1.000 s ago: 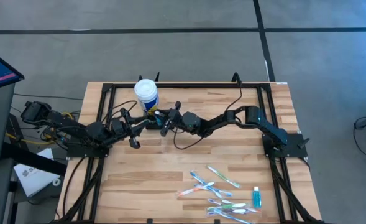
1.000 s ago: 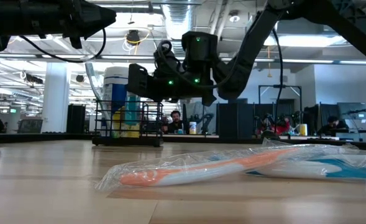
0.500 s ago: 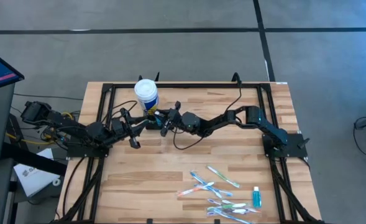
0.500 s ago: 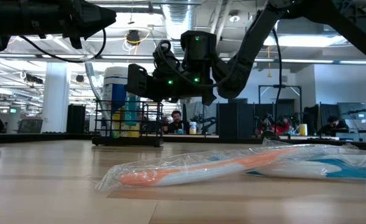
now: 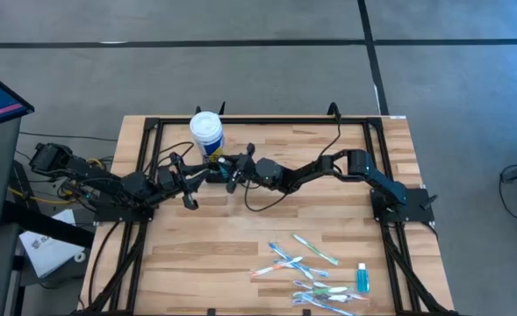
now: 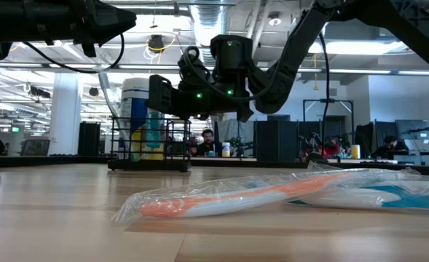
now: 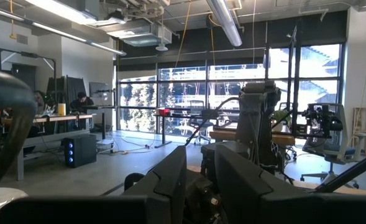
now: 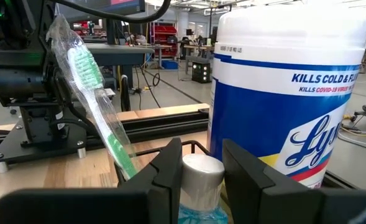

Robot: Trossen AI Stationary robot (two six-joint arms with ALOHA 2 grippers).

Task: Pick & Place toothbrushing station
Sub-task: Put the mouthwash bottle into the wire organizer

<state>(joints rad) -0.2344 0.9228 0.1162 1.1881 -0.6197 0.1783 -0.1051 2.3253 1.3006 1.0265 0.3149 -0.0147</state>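
Note:
The toothbrushing station [image 6: 150, 149], a black wire caddy, stands near the table's back edge, just left of centre, in front of a white blue-labelled tub [image 5: 206, 130]. A wrapped green toothbrush [image 8: 96, 93] stands tilted in it. My right gripper [image 5: 223, 168] reaches level over the caddy and is shut on a small light-blue bottle with a white cap [image 8: 201, 172]. My left gripper [image 5: 198, 178] hovers open just left of the caddy, raised above the table, with nothing between its fingers [image 7: 170, 180]. My right gripper pinches the bottle's white cap [image 8: 201, 167] between its two fingers, coming level from the table's right side. The bottle stands upright below the fingers, inside the caddy's wire rim [image 8: 198, 147]. Whether its bottom rests on the caddy stays hidden.
Several wrapped toothbrushes [image 5: 304, 261] and another small blue bottle [image 5: 362, 279] lie near the table's front right. One wrapped orange toothbrush [image 6: 221, 200] lies close to the low camera. A black frame [image 5: 258, 121] runs round the table's edges.

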